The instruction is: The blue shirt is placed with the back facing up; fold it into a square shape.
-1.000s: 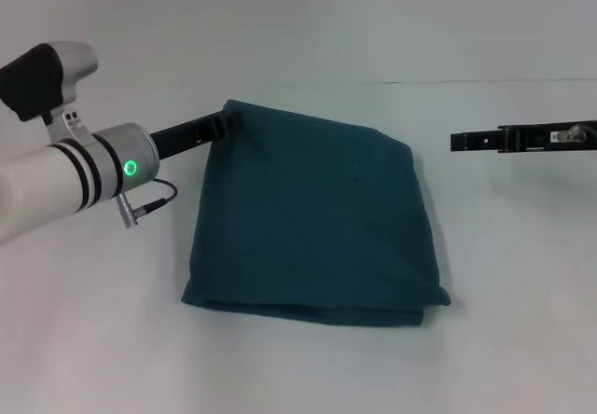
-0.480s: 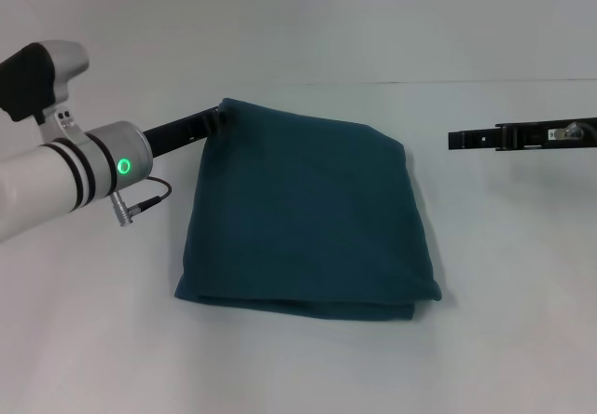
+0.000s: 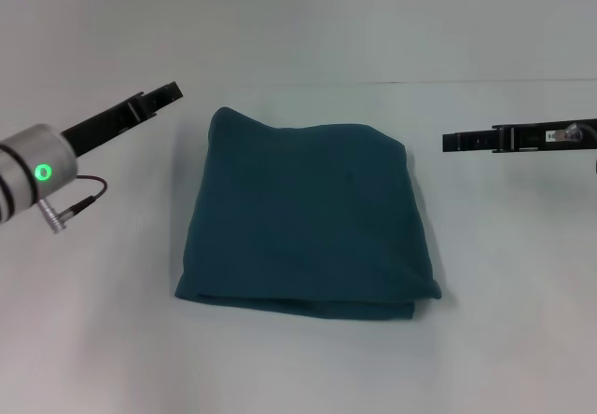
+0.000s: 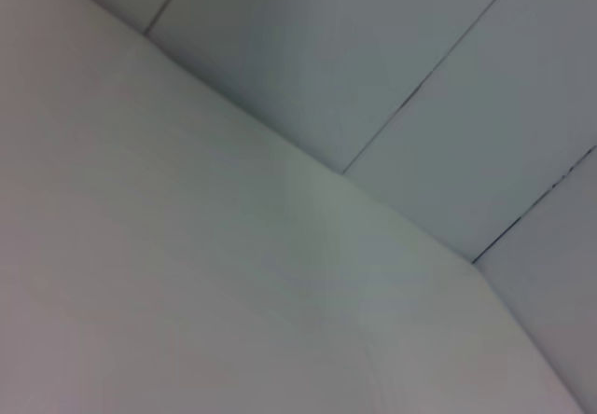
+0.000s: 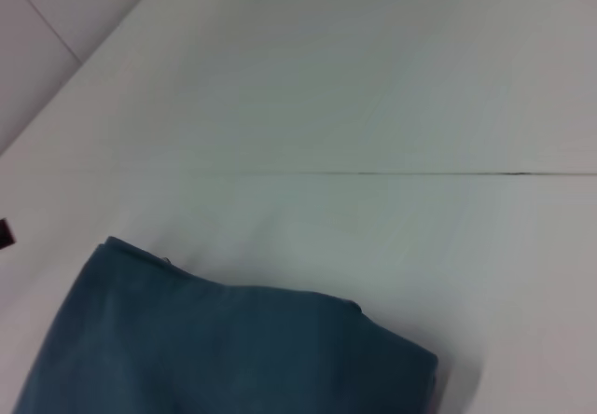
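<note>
The blue shirt point(image 3: 308, 218) lies flat in the middle of the white table point(image 3: 298, 367), folded into a rough square with its plain side up. Its layered edges show along the near side. My left gripper point(image 3: 171, 91) hovers off the shirt's far left corner, apart from the cloth and holding nothing. My right gripper point(image 3: 448, 142) hangs to the right of the shirt, a short gap away from its far right corner. The right wrist view shows the far edge of the shirt point(image 5: 215, 349) with both far corners. Only bare surfaces appear in the left wrist view.
White table surface point(image 3: 93, 339) surrounds the shirt on all sides. A thin seam point(image 3: 485, 82) runs across the table behind the shirt. A panelled wall point(image 4: 392, 50) shows in the left wrist view.
My left gripper let go of the shirt's far left corner and drew back to the left. The corner dropped flat onto the table. The right arm barely moved.
</note>
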Available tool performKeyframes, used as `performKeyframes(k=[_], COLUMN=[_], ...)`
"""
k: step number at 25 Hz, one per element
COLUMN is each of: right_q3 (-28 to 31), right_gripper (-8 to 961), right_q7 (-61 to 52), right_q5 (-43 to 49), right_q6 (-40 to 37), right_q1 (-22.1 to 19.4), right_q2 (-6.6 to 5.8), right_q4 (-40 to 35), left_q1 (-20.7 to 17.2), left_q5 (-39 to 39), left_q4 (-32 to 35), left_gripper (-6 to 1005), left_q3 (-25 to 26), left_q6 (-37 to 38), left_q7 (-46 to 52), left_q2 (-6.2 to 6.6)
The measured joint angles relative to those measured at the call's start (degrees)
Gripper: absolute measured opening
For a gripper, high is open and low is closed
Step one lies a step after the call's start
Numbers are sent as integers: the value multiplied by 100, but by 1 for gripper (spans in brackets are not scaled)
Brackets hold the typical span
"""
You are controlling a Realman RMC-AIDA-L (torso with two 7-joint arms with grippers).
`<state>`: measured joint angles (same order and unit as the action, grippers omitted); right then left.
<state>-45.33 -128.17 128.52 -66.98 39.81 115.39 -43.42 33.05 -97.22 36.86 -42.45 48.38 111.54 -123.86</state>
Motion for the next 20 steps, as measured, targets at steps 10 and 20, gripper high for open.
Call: performKeyframes(k=[10, 20], right_q3=[250, 261], right_gripper=[774, 790], right_q7=[1562, 3688], right_q5=[-1562, -1787], right_q6=[-1198, -2362], right_q1=[-613, -1093], right_q2=[55, 404], right_q4=[27, 126], left_q1=[-756, -1458], left_q5=[-46, -170], left_q4=[593, 714], left_gripper=[709, 922], left_q3=[533, 600], left_q6=[3047, 4534], left_q7=[-1066, -2958], left_q2=[-16, -47])
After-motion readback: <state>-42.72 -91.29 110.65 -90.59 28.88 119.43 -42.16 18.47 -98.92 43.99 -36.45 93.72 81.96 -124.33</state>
